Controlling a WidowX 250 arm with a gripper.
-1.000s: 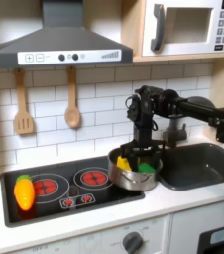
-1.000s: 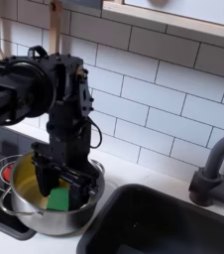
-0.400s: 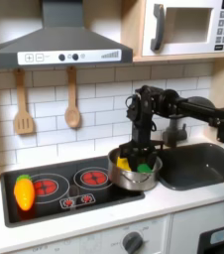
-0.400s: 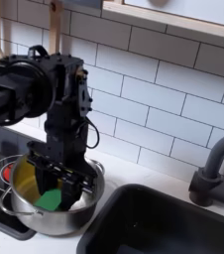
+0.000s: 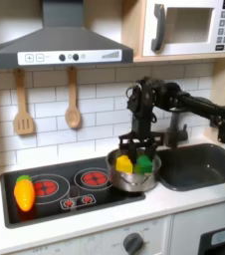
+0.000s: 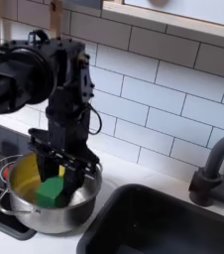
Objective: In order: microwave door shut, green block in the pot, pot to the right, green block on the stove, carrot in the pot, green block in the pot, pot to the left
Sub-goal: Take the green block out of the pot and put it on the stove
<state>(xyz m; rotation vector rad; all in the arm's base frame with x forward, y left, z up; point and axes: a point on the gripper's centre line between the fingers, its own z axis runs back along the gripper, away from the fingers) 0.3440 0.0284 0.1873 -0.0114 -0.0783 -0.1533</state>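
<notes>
While the pincer (image 6: 56, 171) clamps the block (image 6: 53, 190) inside the pot (image 6: 25, 213), at the stove's (image 5: 55, 204) 3 o'clock edge, a loose grip may drop it back.

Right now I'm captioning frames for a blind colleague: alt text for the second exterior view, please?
A black robot arm's end effector hangs over a steel pot holding a green block and a yellow piece. The pot sits beside a dark sink before white tiles.
</notes>
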